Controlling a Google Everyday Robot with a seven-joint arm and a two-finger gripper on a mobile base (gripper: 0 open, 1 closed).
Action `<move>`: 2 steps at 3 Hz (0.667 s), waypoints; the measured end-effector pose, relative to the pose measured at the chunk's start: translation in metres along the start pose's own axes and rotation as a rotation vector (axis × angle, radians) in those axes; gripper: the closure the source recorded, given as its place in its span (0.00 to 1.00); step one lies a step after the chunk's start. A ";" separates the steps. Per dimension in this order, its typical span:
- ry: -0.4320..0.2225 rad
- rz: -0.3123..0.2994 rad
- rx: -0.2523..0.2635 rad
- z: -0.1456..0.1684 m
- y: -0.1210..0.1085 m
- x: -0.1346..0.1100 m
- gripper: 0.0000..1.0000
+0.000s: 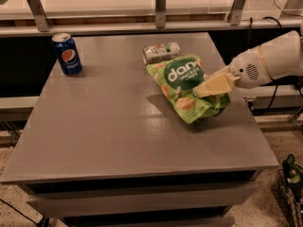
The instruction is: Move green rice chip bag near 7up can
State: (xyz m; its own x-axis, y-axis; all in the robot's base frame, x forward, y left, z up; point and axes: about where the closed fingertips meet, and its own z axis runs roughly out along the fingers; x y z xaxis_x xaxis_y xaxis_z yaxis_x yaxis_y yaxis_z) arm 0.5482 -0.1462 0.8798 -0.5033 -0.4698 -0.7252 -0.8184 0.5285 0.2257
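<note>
The gripper point(209, 87) opens against the green rice chip bag point(182, 82) at its right edge, over the desk point(113, 141). The 7up can point(162, 52) lies on its side just behind it.

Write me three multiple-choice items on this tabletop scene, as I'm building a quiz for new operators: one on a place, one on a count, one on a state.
1. Where is the gripper?
A. At the far left.
B. On the right part of the green rice chip bag.
C. Raised high above everything.

2. How many cans are on the table?
A. Two.
B. One.
C. Four.

3. How is the 7up can posed?
A. Upright.
B. Stacked on another can.
C. On its side.

Answers: 1 B, the gripper reaches in from the right onto the bag's right half. 2 A, the Pepsi can and the 7up can are the only ones. 3 C, its long side lies on the table just behind the bag.
</note>
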 end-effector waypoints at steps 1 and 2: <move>-0.003 -0.015 0.011 0.002 -0.001 0.000 0.09; -0.013 -0.015 0.024 0.003 -0.003 0.001 0.00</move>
State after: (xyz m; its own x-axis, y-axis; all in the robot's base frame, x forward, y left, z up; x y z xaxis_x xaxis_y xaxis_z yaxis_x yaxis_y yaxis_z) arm 0.5511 -0.1466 0.8761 -0.4874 -0.4684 -0.7369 -0.8186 0.5387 0.1991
